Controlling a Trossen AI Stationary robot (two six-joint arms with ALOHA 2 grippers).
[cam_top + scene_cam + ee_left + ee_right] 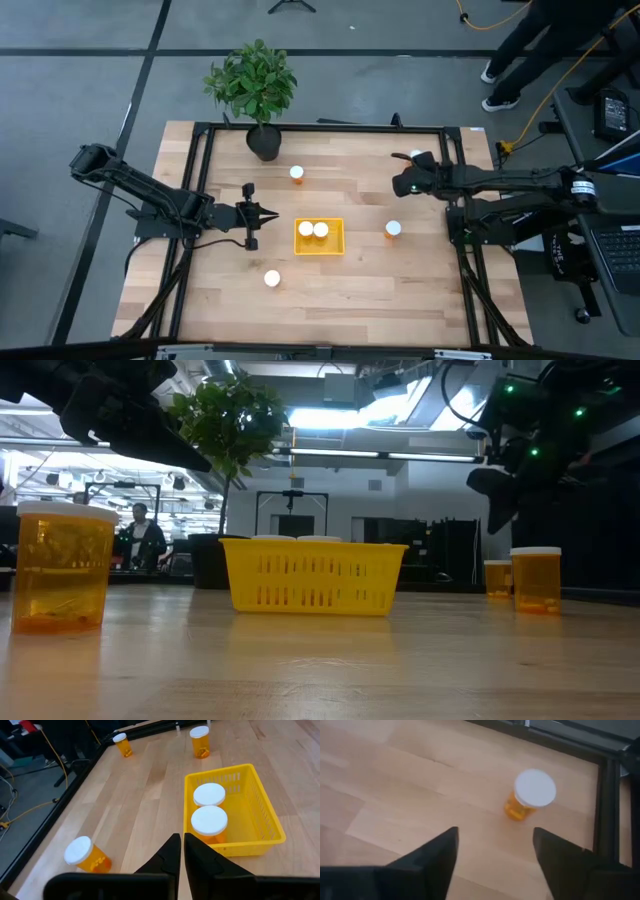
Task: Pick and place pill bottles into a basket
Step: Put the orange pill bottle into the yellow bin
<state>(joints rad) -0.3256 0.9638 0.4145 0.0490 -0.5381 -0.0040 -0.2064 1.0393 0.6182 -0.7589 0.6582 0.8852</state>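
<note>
- Your right gripper (pixel 400 183) hangs above the table's far right part with its fingers (pixel 432 857) spread wide and holding nothing.
- A pill bottle (pixel 530 794) stands upright ahead of those fingers, in line with the gap between them and clear of both tips; in the high view it sits by the gripper (pixel 415 155).
- Your left gripper (pixel 272 214) sits just left of the yellow basket (pixel 334 247), its fingers (pixel 170 856) pressed together and empty.
- Two bottles (pixel 313 230) stand side by side in the basket, straight ahead of that gripper.
- Loose on the wooden table (pixel 200 290): one bottle near the potted plant (pixel 296 174), one right of the basket (pixel 393 229), one toward the near edge (pixel 272 279).
</note>
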